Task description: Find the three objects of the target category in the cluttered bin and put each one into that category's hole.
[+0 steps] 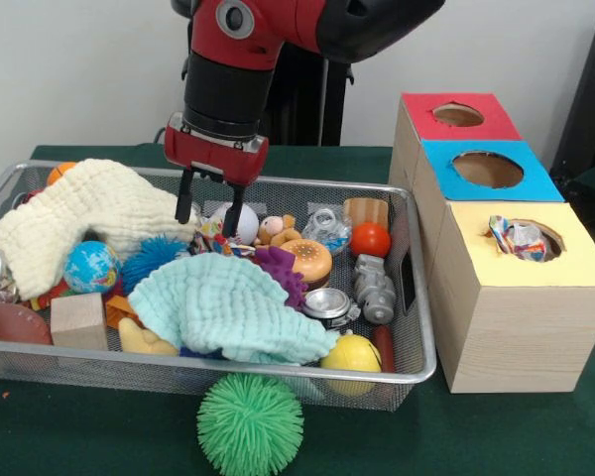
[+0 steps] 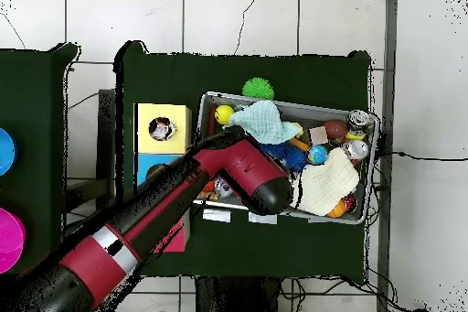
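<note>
Hovering over the bin (image 1: 416, 297) toward the table's far edge, the gripper (image 1: 209, 216) hung spread and empty above a printed wad (image 1: 221, 241).

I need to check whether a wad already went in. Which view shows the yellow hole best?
The front view: the yellow hole faces the camera, with a printed wad sitting in it. The overhead view shows the hole only small, something pale inside.

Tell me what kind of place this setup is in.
Probably a robotics lab: a red arm's gripper hangs over a mesh bin of mixed toys, three colour-topped sorting boxes stand beside it, and cables trail across a tiled floor.
</note>
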Robot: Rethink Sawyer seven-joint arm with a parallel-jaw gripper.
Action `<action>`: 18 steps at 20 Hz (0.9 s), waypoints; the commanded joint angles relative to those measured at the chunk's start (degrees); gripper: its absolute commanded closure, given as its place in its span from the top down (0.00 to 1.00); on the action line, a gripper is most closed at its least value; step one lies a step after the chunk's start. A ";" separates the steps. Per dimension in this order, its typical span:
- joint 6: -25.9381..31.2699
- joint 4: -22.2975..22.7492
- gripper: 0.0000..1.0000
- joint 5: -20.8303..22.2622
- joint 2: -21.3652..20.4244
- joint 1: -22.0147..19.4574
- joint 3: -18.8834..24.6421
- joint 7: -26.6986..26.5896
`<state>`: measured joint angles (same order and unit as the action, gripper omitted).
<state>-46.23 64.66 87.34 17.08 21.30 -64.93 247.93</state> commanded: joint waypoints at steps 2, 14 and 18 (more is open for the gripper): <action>-0.07 -7.41 1.00 -1.68 5.00 -0.65 8.33 13.18; -12.00 -4.03 1.00 1.90 1.79 3.47 7.09 21.78; -14.54 -3.96 1.00 1.42 2.18 3.72 5.61 22.09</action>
<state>-52.40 64.65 89.01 18.49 24.85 -64.92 247.97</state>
